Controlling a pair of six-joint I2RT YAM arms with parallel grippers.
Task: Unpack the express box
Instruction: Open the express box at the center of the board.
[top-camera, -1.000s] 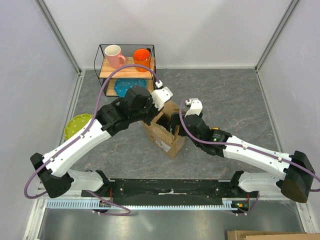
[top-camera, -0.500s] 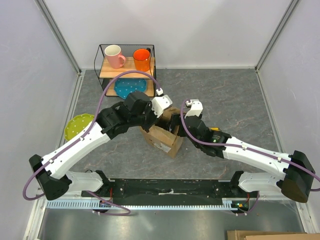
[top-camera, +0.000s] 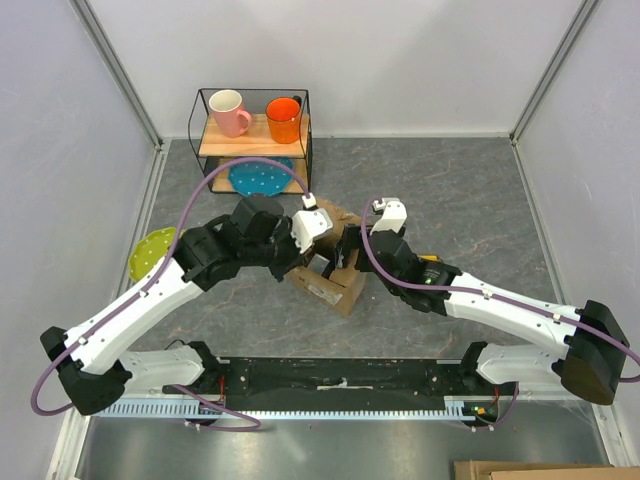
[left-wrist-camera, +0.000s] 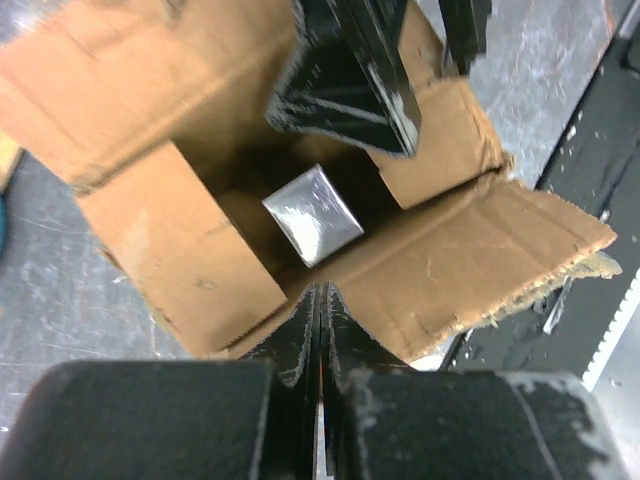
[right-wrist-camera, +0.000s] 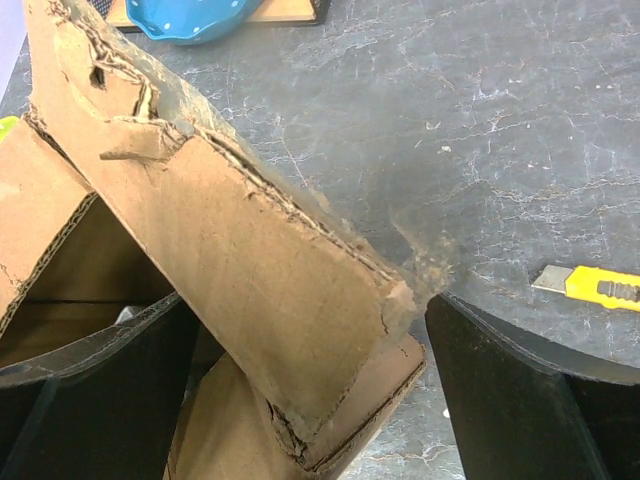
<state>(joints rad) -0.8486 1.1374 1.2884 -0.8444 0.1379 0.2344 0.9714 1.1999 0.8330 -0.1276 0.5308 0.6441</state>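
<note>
Sitting mid-table, the express box (top-camera: 338, 288) has its top open, with the flaps splayed outward and their edges torn and ragged. It rests on the grey marble-pattern table (top-camera: 460, 190), between the two wrists.

Left gripper (left-wrist-camera: 318, 312): fingers pressed together, holding nothing, hanging just above the near flap at the rim of the opening. Its wrist view looks straight down into the carton, where one small silver-grey item (left-wrist-camera: 312, 213) lies at the bottom. Can't tell what it is.

Right gripper (right-wrist-camera: 305, 310): jaws spread wide and straddling one raised flap (right-wrist-camera: 250, 270). One finger sits inside the box, the other outside over the table. Neither pad is visibly pinching the cardboard.

Yellow utility knife (right-wrist-camera: 600, 287) lies on the table just right of the box, near the right arm.

Wire rack (top-camera: 254, 135) stands at the back, close behind the box. A pink mug (top-camera: 228, 108) and an orange mug (top-camera: 284, 118) are on its upper shelf, and a blue dotted dish (top-camera: 258, 178) is on the lower one. Green plate (top-camera: 155, 250) lies at the left edge of the table.
</note>
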